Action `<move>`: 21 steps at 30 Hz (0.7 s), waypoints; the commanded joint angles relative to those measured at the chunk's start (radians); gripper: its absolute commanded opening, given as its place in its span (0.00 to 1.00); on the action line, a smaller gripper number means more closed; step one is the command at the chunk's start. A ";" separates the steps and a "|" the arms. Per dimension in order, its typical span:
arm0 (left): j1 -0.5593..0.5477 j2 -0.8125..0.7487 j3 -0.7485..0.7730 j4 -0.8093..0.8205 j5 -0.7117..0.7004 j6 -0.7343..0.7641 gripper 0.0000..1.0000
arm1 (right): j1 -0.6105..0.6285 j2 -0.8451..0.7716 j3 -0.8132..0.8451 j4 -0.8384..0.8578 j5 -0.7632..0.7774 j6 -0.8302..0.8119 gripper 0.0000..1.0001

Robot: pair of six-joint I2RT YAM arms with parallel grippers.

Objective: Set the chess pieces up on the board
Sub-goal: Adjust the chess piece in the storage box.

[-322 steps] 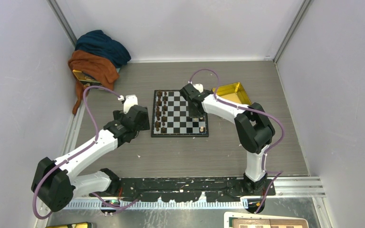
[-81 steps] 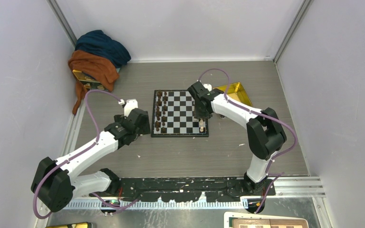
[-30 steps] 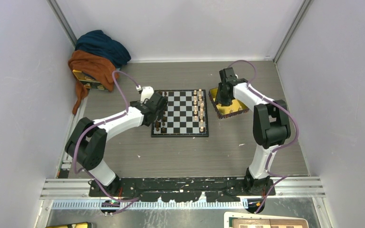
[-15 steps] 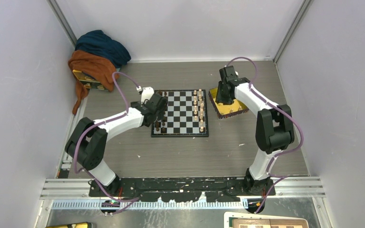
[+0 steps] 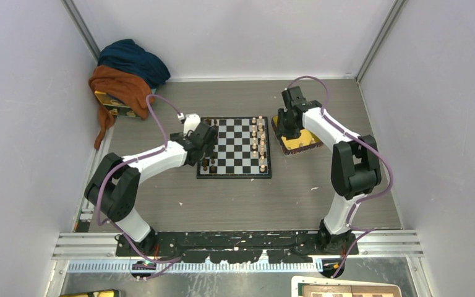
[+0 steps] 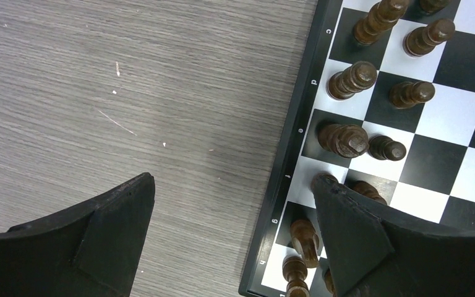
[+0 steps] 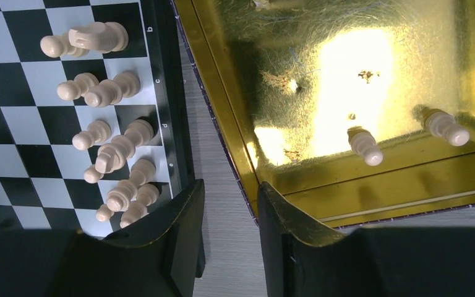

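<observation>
The board (image 5: pixel 235 154) lies mid-table. Several light-tan chess pieces (image 5: pixel 258 139) stand in its two right columns; they also show in the right wrist view (image 7: pixel 114 151). Two more tan pieces (image 7: pixel 365 145) (image 7: pixel 446 127) lie in the yellow tray (image 7: pixel 321 80). My right gripper (image 7: pixel 229 198) is open and empty over the table strip between the board (image 7: pixel 12 105) and the tray. My left gripper (image 6: pixel 232 198) is wide open and empty, straddling the board's left edge (image 6: pixel 287 179).
Dark brown pieces (image 5: pixel 209 162) fill the board's left columns, some under my left gripper's right finger (image 6: pixel 359 235). The tray (image 5: pixel 300 141) sits right of the board. A pile of orange and blue cloth (image 5: pixel 127 74) lies in the back left corner.
Since the oldest frames, tan pieces have filled the board's right columns, the tray has come closer to the board, and my left gripper reached the board's left edge. In the last second my right gripper shifted slightly left.
</observation>
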 commanded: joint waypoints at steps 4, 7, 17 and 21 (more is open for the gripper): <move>-0.001 -0.028 -0.016 0.050 -0.026 0.002 1.00 | 0.003 0.051 0.043 -0.013 -0.016 -0.023 0.43; 0.001 -0.030 -0.021 0.050 -0.027 0.001 1.00 | 0.002 0.077 0.042 -0.004 -0.019 -0.021 0.42; 0.005 -0.035 -0.024 0.041 -0.032 0.003 1.00 | 0.002 0.147 0.125 -0.004 0.047 0.003 0.13; 0.005 -0.030 -0.018 0.037 -0.032 0.009 1.00 | 0.003 0.179 0.173 -0.008 0.088 0.026 0.06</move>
